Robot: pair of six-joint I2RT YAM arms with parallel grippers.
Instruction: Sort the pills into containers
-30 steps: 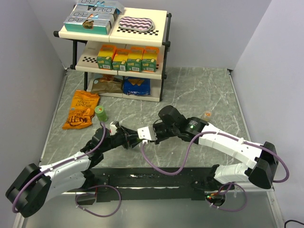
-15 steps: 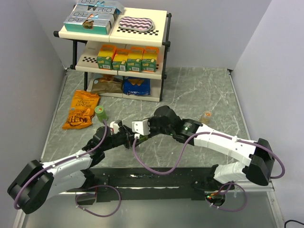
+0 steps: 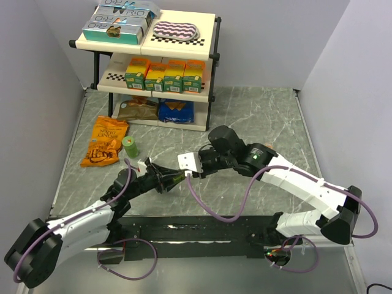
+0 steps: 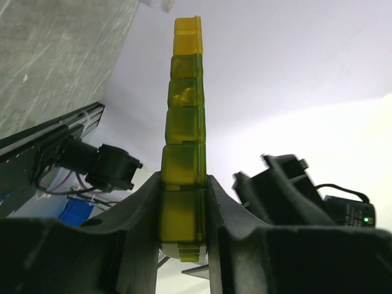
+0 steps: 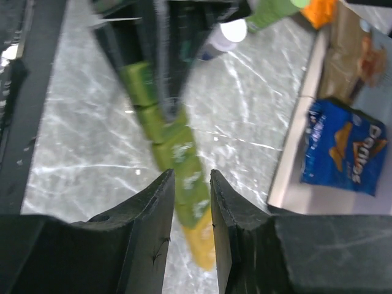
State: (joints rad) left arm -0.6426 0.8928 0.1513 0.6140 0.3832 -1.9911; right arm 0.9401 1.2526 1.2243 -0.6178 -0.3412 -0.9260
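The left pincer (image 4: 184, 179) is pinching one end of a long translucent strip of small box compartments (image 4: 185, 92) — olive green at the held end, yellow at the free tip. That tip reaches under the right pincer (image 5: 191, 174), whose jaws stand slightly spread above it. All this hangs over the grey marbled tabletop (image 3: 257, 116) — near its middle, toward the near edge.

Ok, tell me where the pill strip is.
In the top view the strip is near the middle of the table, clamped in the left pincer, its free end reaching under the right pincer.
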